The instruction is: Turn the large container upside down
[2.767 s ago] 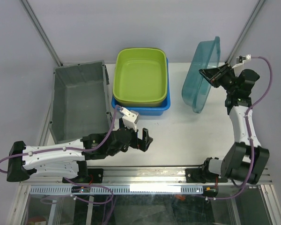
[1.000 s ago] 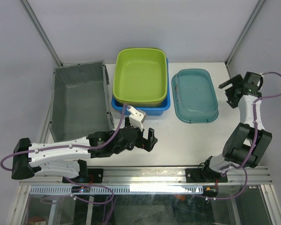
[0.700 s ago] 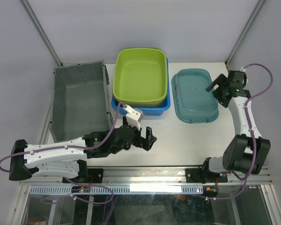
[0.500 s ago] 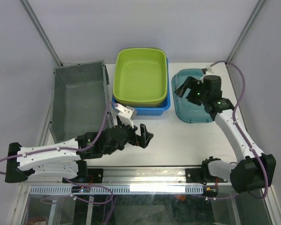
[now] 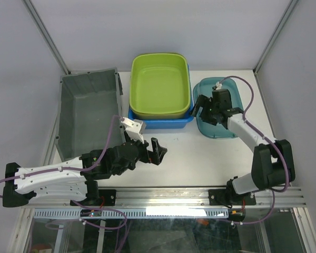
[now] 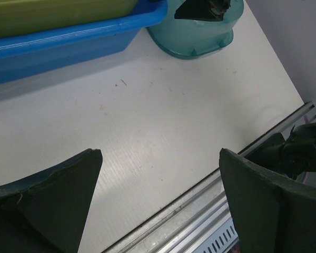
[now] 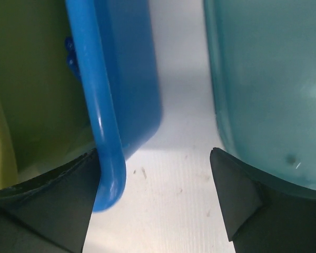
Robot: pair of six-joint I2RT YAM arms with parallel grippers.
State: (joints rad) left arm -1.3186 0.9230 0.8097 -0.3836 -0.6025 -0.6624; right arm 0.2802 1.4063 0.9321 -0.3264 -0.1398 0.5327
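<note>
Teal container (image 5: 217, 129) lies flipped (base up); right pincer (image 5: 204, 112) moved leftward.

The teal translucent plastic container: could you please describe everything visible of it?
The teal translucent plastic container is a rectangular tub with rounded corners and a flared rim. It lies upside down, flat on the white table, apart from the blue plastic tub to its left. The open right gripper hovers over its left edge; contact cannot be told.

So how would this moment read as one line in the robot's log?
teal container: upside down on table | right hand: open, over gap between it and blue tub | left hand: open, empty, above table
</note>
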